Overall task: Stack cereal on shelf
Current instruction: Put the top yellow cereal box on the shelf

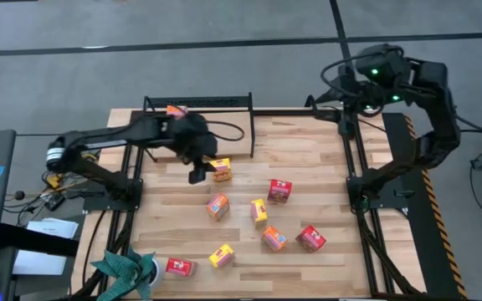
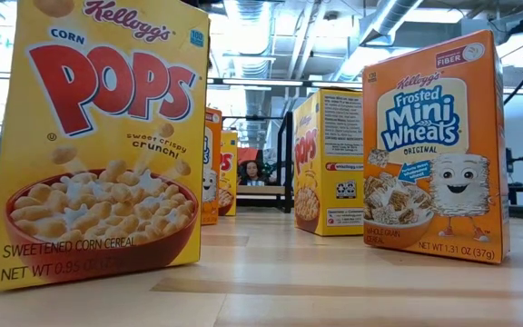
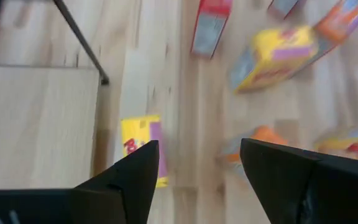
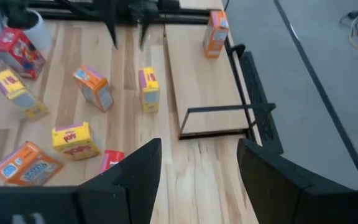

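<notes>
Jaws of left gripper [image 1: 197, 171] parted, holding nothing, we note, high above yellow box [image 1: 222, 170] at shelf [image 1: 224, 142] edge. Right gripper [image 4: 194, 171] parted too, raised at far corner. One orange box [image 1: 176, 109] on shelf; remaining cereal scattered across table [image 1: 308, 159].

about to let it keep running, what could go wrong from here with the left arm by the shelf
The left gripper, open and empty, hangs well above a yellow box standing just off the shelf; a careless sweep could tip it over. One orange box already stands on the shelf near its edge, so a clumsy placement might nudge it off. The remaining boxes stand close together on the table, so a grasp could clip a neighbour. The right gripper waits at the table's corner.
</notes>
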Controlling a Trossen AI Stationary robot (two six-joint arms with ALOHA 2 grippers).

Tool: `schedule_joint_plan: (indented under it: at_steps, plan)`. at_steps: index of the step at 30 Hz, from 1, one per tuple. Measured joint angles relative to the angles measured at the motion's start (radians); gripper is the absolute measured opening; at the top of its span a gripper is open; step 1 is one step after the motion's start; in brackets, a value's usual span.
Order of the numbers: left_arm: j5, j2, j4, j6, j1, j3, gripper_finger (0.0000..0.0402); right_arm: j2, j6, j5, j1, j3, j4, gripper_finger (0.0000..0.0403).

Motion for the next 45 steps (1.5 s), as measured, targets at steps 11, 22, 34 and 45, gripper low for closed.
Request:
schedule_joint_plan:
  at_steps: [11,22,34,45]
  plan:
    - [-0.003,0.172,-0.017,0.124,0.061,0.0,0.0218,-0.019,0.002,0.001,0.0,0.0,-0.002,0.0232]
    - [-0.027,0.186,-0.027,0.104,0.119,-0.007,0.0218,-0.01,-0.017,0.0,0.0,0.0,-0.005,0.0232]
    - [-0.035,0.186,-0.01,0.044,0.118,-0.008,0.0218,-0.01,-0.021,-0.001,0.0,0.0,-0.009,0.0232]
    - [-0.058,0.196,-0.03,0.032,0.105,-0.008,0.0221,-0.01,-0.02,-0.002,0.0,0.0,-0.012,0.0232]
